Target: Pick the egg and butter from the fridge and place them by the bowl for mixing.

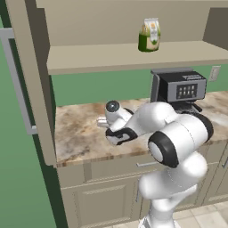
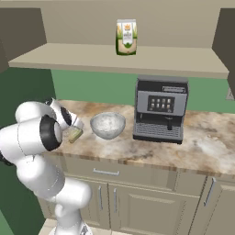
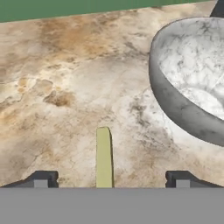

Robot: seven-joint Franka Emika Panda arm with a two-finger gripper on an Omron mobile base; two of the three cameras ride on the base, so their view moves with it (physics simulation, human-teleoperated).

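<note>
The butter [image 3: 103, 157], a slim pale-yellow stick, lies on the marbled counter [image 3: 65, 87] just left of the grey marbled bowl [image 3: 192, 83]. My gripper [image 3: 111, 180] hovers over it, open, fingertips [image 3: 41, 179] wide apart and touching nothing; the stick lies midway between them. From the right base view the butter [image 2: 75, 134] peeks out beside my hand, a short way left of the bowl [image 2: 108, 125]. In the left base view my hand [image 1: 111, 121] is low over the counter. The egg is out of view. The fridge's long grey bar handle [image 1: 17, 80] stands at the far left.
A black-and-grey coffee machine [image 2: 160, 110] stands on the counter right of the bowl. A green-and-white carton [image 2: 126, 37] sits on the shelf [image 2: 114, 62] above. Cabinet drawers and doors [image 2: 110, 183] run under the counter's front edge.
</note>
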